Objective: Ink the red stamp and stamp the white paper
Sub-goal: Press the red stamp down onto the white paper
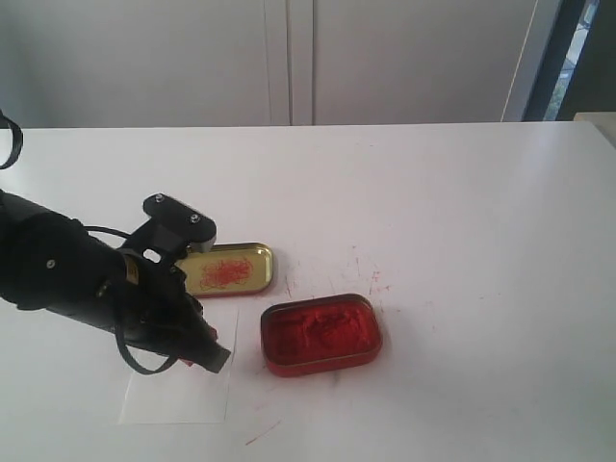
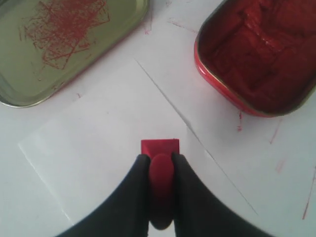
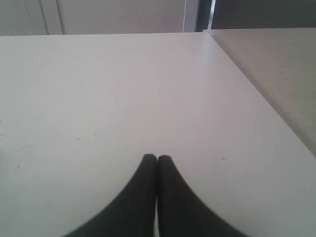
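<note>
Two risks from here: smearing through a tilted press, and dragging the thin white paper [image 1: 178, 399] if stuck to fresh ink on lifting. Left gripper [image 2: 160, 159] clamped on red stamp [image 2: 160, 146], over that sheet, lower left of exterior frame. Right gripper [image 3: 157, 159] closed, empty.

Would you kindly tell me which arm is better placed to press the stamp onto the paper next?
Left. The left gripper holds the red stamp by its handle, directly over the white paper. The right gripper is shut on nothing, and its wrist view shows neither stamp nor paper.
</note>
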